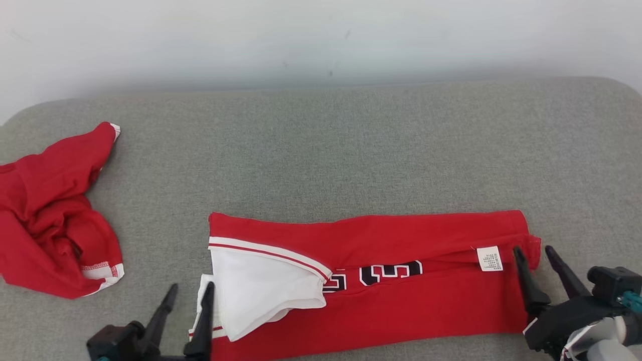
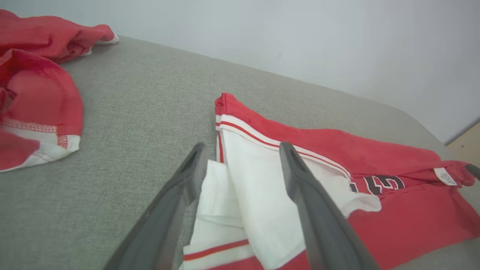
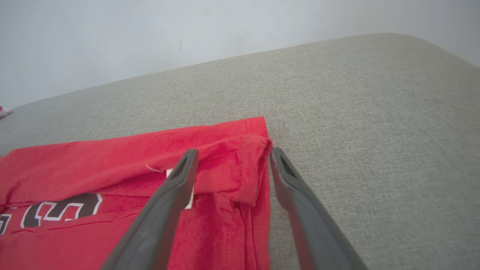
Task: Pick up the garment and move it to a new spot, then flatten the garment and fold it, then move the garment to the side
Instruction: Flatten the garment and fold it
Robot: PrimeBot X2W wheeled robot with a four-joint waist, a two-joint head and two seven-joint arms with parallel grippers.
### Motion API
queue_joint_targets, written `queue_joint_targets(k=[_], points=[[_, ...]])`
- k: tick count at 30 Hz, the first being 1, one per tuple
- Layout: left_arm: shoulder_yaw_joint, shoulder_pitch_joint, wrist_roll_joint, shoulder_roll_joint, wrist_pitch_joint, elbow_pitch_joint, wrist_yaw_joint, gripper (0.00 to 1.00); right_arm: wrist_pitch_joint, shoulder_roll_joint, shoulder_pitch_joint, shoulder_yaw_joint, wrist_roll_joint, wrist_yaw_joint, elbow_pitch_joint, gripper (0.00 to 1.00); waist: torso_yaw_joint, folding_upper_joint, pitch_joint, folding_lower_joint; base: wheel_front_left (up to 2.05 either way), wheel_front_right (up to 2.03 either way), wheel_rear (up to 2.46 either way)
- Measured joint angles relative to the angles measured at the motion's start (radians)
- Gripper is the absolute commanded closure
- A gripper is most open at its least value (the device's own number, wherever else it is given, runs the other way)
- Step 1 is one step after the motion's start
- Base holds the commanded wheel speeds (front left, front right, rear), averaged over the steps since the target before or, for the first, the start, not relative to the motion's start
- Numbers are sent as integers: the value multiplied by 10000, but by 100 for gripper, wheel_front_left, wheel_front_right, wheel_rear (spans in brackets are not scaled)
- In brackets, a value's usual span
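Observation:
A red garment [image 1: 401,296] with black numerals and a white label lies folded into a long strip across the grey cushion. Its left end shows a white sleeve [image 1: 256,291] with a red stripe. My left gripper [image 1: 190,296] is open at that left end, its fingers astride the white sleeve edge [image 2: 228,187]. My right gripper [image 1: 534,255] is open at the right end, fingers on either side of a small folded-over red corner [image 3: 243,168] next to the label.
A second red garment [image 1: 50,220] lies crumpled at the cushion's left edge, also seen in the left wrist view [image 2: 33,93]. The grey cushion [image 1: 351,150] stretches bare behind the strip up to a pale wall [image 1: 321,35].

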Motion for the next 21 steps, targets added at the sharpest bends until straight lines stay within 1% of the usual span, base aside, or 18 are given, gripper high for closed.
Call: queue_joint_targets(k=[6, 9, 11, 16, 18, 21], points=[[1641, 493, 1181, -441, -2, -487, 35, 0, 151, -199, 557, -462, 6, 0, -848, 0, 88, 0, -268, 0, 0, 0, 0], [2518, 695, 1921, -583, -2, -704, 48, 0, 416, -209, 617, -754, -150, 0, -953, 0, 129, 0, -402, 0, 0, 0, 0], [2819, 890, 2571, -685, -2, -890, 98, 0, 633, -169, 623, -888, -341, 0, -911, 0, 169, 1, -487, 0, 0, 0, 0], [3568, 1265, 3444, -963, -2, -1030, 180, 0, 1099, 153, 411, -1108, -646, 0, -355, 0, 296, 1, -631, 0, 0, 0, 0], [3793, 1354, 3724, -1112, -2, -984, 134, 0, 1183, 259, 191, -1141, -725, 0, -15, 0, 351, 1, -654, 0, 0, 0, 0], [4056, 1485, 3994, -1331, -2, -872, -67, 0, 1302, 368, -151, -1151, -842, 0, 617, 0, 430, 1, -675, 0, 0, 0, 0]])
